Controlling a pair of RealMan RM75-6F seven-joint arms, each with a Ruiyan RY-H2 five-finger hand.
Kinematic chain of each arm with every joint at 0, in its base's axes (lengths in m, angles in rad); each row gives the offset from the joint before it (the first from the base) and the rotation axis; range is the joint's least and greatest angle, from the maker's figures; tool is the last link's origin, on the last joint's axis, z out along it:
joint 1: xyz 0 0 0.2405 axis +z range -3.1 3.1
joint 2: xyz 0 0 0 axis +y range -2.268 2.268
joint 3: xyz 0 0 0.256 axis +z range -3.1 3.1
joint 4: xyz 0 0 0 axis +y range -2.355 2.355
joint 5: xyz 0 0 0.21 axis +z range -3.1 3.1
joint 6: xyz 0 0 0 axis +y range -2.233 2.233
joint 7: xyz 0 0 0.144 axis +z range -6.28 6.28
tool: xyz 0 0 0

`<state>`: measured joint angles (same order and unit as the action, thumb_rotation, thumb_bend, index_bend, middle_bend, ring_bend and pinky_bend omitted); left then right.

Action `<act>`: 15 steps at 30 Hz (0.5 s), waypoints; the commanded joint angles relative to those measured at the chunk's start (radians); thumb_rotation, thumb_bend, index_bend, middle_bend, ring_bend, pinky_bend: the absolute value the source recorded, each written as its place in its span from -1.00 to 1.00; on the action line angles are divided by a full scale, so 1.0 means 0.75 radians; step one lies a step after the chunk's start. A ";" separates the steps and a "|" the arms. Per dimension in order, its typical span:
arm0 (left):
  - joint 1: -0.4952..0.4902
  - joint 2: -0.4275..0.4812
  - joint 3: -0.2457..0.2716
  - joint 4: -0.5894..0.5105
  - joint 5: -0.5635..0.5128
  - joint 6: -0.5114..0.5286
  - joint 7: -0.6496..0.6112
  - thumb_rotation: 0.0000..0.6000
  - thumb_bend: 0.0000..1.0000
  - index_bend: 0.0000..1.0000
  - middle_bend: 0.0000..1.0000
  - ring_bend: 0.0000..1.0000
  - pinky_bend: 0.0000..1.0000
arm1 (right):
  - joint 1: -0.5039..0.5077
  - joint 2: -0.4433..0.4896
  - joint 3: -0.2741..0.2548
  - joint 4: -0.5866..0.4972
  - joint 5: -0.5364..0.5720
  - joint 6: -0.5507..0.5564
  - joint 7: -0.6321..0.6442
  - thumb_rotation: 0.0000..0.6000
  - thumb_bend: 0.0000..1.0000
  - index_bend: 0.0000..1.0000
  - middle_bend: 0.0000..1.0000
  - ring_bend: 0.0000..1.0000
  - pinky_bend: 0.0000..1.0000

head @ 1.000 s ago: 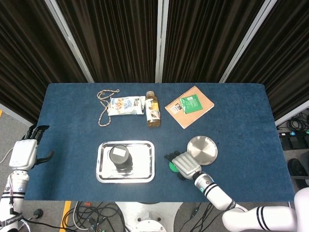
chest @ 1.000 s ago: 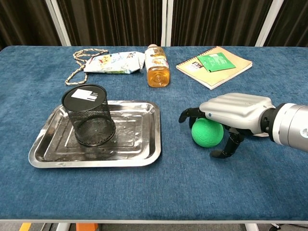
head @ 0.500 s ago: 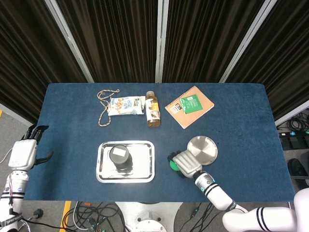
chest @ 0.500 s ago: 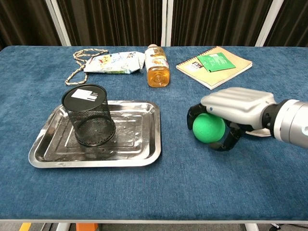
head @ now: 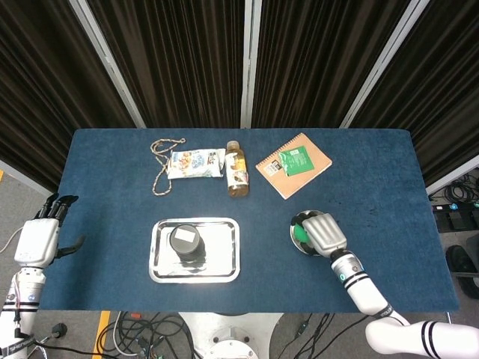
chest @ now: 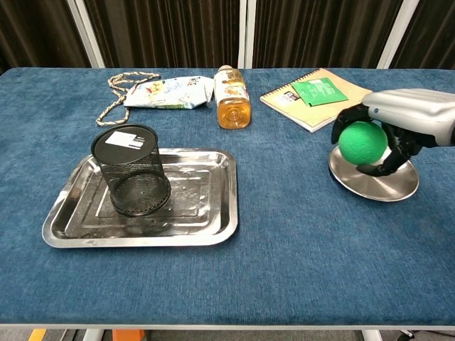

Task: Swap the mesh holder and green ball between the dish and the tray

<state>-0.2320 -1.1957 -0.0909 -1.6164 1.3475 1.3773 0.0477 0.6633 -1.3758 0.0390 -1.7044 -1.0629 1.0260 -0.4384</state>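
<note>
Blue-clothed worktop (chest: pixel 298 241) | right hand (chest: pixel 398 121) cupping green ball (chest: pixel 362 141) above dish (chest: pixel 384 186) | mesh holder (chest: pixel 132 170) standing upside down in tray (chest: pixel 206 220) | left hand (head: pixel 37 239) idling spread, off-worktop | ball likely light, soft, prone to rolling; wrap around its middle

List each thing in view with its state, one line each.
Ball: held by right hand above the dish.
Dish: on the table, nothing resting on it.
Mesh holder: upside down on the tray.
Tray: flat on the table.
Bottle: lying on its side.
Notebook: closed, green packet on top.
Left hand: off the table, holds nothing.
</note>
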 commanded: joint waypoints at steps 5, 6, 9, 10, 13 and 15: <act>-0.001 0.004 -0.006 -0.005 0.004 -0.006 0.004 1.00 -0.55 -0.71 -0.76 -0.91 -0.48 | -0.013 -0.056 0.001 0.134 0.033 -0.075 0.059 1.00 -0.31 -0.24 -0.32 -0.33 -0.07; -0.002 0.005 -0.007 -0.006 0.005 -0.006 0.005 1.00 -0.55 -0.71 -0.76 -0.91 -0.48 | -0.014 -0.057 0.002 0.139 0.033 -0.078 0.061 1.00 -0.33 -0.27 -0.34 -0.37 -0.11; 0.001 0.008 -0.011 -0.012 0.012 0.003 0.007 1.00 -0.55 -0.71 -0.76 -0.91 -0.48 | -0.021 -0.049 0.004 0.139 0.021 -0.078 0.075 1.00 -0.41 -0.40 -0.40 -0.50 -0.24; 0.002 0.009 -0.012 -0.014 0.016 0.008 0.006 1.00 -0.55 -0.71 -0.76 -0.91 -0.48 | -0.024 -0.038 0.005 0.132 0.011 -0.077 0.085 1.00 -0.47 -0.48 -0.44 -0.56 -0.28; 0.005 0.005 -0.012 -0.009 0.025 0.017 0.007 1.00 -0.55 -0.71 -0.76 -0.91 -0.48 | -0.040 -0.006 0.009 0.110 -0.020 -0.061 0.122 1.00 -0.72 -0.77 -0.60 -0.76 -0.41; 0.007 0.001 -0.011 -0.006 0.035 0.022 0.001 1.00 -0.55 -0.72 -0.76 -0.91 -0.48 | -0.061 0.020 0.011 0.094 -0.051 -0.033 0.151 1.00 -0.81 -0.92 -0.71 -0.91 -0.54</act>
<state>-0.2270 -1.1941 -0.0996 -1.6215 1.3726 1.3928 0.0494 0.6295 -1.3754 0.0453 -1.6231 -1.0850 0.9864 -0.3408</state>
